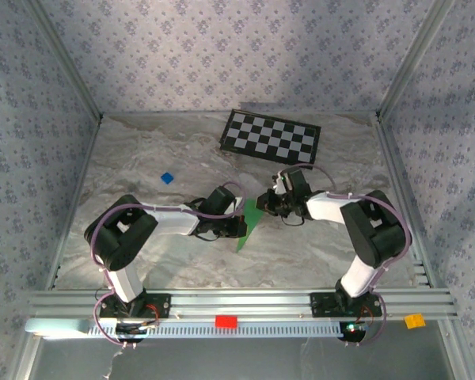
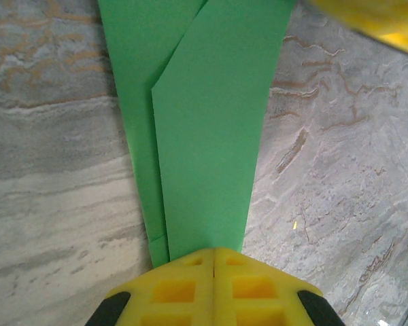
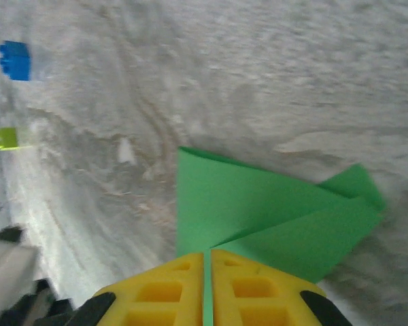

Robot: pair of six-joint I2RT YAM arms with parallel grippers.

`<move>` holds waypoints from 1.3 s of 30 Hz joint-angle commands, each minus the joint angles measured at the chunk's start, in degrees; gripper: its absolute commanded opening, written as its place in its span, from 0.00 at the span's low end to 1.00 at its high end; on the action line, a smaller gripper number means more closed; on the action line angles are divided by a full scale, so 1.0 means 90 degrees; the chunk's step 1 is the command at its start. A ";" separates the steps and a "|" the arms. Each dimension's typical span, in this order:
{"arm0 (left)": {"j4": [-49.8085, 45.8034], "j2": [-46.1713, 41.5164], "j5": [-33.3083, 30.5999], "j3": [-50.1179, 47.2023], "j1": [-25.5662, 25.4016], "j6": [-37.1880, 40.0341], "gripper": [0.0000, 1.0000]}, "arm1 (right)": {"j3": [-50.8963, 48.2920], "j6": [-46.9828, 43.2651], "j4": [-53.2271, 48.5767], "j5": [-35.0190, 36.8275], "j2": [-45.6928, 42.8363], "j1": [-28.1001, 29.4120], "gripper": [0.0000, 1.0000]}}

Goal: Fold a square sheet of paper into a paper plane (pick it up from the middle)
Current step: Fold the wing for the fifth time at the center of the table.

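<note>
The folding looks well advanced. The paper plane (image 1: pixel 248 226) is already a long, narrow green shape with layered flaps. It is between the two arms, over the middle of the surface (image 1: pixel 317 253); I cannot tell whether it touches it. The left gripper (image 2: pixel 214 252) is closed tight on one end of the paper, and the right gripper (image 3: pixel 207 252) is still slightly open near an edge at the other side. I judge that a wing or centre crease is in hand. The next move needs both arms to go together, so the thin paper neither tears nor slips.
</note>
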 commanded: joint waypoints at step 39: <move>-0.1501 -0.0080 -0.0113 -0.0031 -0.0119 0.0002 0.00 | -0.0192 0.0259 -0.0074 0.0279 0.0717 -0.0056 0.08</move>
